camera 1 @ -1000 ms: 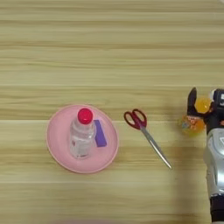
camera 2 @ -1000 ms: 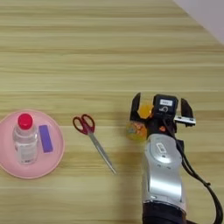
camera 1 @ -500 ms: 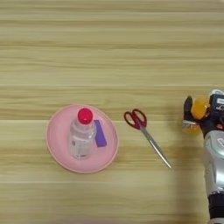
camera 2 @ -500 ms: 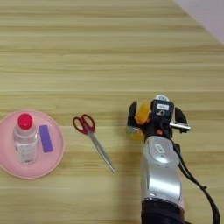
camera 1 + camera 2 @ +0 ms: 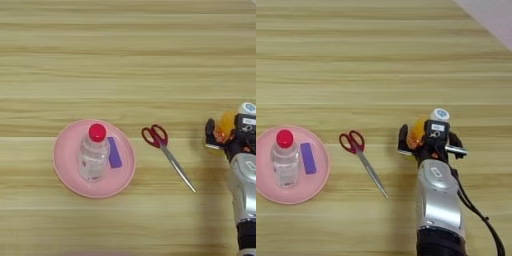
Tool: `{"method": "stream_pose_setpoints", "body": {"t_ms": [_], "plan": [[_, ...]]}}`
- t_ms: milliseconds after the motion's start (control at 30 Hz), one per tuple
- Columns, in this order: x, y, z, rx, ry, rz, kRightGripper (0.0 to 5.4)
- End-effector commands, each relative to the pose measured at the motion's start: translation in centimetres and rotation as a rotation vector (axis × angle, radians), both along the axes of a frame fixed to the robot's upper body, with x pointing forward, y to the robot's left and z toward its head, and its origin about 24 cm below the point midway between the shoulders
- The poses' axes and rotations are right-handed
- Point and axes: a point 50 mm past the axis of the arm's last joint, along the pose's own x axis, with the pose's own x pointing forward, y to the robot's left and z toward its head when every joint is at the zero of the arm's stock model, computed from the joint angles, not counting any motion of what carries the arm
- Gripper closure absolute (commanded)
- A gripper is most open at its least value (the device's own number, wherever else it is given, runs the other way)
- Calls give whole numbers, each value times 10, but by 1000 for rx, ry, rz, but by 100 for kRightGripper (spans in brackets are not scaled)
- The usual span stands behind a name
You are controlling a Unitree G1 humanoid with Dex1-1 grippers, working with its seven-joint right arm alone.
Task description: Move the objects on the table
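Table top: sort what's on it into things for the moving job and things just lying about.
For the job:
orange-drink bottle, between the right gripper fingers
red-handled scissors
red-capped clear bottle

Lying about:
pink plate under the clear bottle
purple block on the plate

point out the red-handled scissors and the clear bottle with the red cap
red-handled metal scissors (image 5: 160, 138), left eye view, on the red handle loops
clear plastic bottle with red cap (image 5: 284, 165), right eye view, on its clear body
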Motion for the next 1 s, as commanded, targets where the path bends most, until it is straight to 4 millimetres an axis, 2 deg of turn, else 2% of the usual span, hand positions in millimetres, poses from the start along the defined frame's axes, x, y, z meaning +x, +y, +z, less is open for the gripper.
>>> {"method": "stream_pose_setpoints", "body": {"t_ms": [33, 300, 867, 1000], "plan": [[17, -2, 30, -40, -107, 33, 4], [18, -1, 29, -33, -106, 40, 4], [19, -3, 29, -19, -113, 32, 182], [19, -3, 29, -19, -112, 32, 192]]}}
